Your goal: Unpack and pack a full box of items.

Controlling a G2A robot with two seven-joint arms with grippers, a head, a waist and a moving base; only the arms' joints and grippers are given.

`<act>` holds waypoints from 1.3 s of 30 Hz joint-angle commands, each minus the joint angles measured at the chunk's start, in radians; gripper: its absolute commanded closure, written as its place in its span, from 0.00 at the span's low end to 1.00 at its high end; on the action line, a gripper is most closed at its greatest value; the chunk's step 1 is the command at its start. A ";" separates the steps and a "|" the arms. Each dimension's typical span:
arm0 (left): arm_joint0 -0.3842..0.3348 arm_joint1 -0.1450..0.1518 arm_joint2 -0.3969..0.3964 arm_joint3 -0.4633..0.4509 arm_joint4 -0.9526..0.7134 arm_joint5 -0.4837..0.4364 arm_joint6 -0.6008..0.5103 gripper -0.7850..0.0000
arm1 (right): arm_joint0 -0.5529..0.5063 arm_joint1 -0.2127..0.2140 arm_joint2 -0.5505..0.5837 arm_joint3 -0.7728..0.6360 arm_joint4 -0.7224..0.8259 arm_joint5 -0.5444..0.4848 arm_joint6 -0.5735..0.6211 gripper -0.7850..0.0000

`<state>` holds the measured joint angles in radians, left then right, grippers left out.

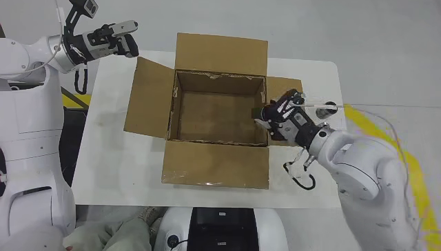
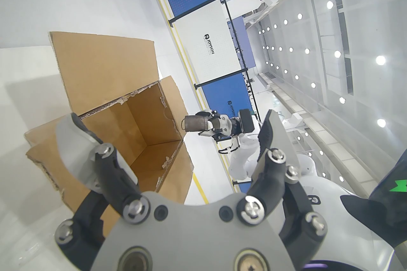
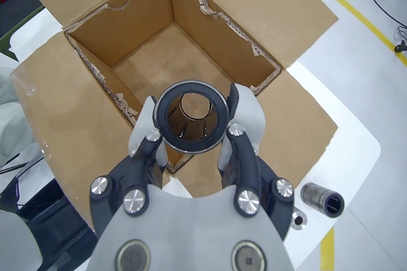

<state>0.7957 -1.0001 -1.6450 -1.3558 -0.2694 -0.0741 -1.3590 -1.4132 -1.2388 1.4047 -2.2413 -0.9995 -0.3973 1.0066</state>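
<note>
- Bearing point(image 3: 162, 126), a dark-rimmed metal sleeve, sits clamped between the two fingers of the right gripper point(image 3: 190, 100), which press on its sides.
- Its long axis runs in line with the gripper's own reach. We look straight down the bore and see cardboard through it.
- It hangs over the box point(image 1: 213, 161) at the right-hand edge of the opening, just inside the rim and about halfway along that edge, not over the middle.
- We judge this to be the unpacking step. The coming move turns on that edge, since the sleeve must pass outward over the wall before it goes down or is let go.
- The rim there is ragged with torn paper strips, which could catch the sleeve's lower end. The four flaps lie folded outward, and the floor that we can see is bare cardboard.
- The left gripper point(image 1: 129, 36) hangs with its jaws wide and nothing in them, beyond the far left corner of the table point(image 1: 110, 154). It is well apart from the box, so the right arm is much the nearer.
- A second bearing point(image 3: 322, 205) lies on its side on the table beside the right flap, with a small metal piece point(image 3: 299, 220) just beside it. Neither stands in the way.
</note>
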 commanded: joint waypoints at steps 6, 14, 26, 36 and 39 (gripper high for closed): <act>0.000 0.000 0.000 0.000 0.000 0.000 0.000 0.00 | -0.157 0.021 0.223 -0.090 0.056 -0.012 -0.022 1.00; 0.000 0.000 0.000 0.000 0.000 0.000 0.000 0.00 | -0.278 0.033 0.377 -0.082 0.093 -0.024 -0.071 1.00; 0.000 0.000 0.000 0.000 0.000 0.000 0.000 0.00 | -0.360 0.046 0.455 0.023 0.112 -0.021 -0.113 1.00; 0.000 0.000 0.000 0.000 0.000 0.000 0.000 0.00 | -0.349 0.056 0.422 0.147 0.081 -0.009 -0.127 1.00; 0.000 0.000 0.000 0.000 0.000 0.000 0.000 0.00 | -0.331 0.059 0.405 0.195 0.061 -0.006 -0.138 1.00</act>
<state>0.7957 -1.0001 -1.6450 -1.3558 -0.2694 -0.0741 -1.3590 -1.7516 -1.1814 1.8162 -2.0633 -0.9279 -0.4040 0.8718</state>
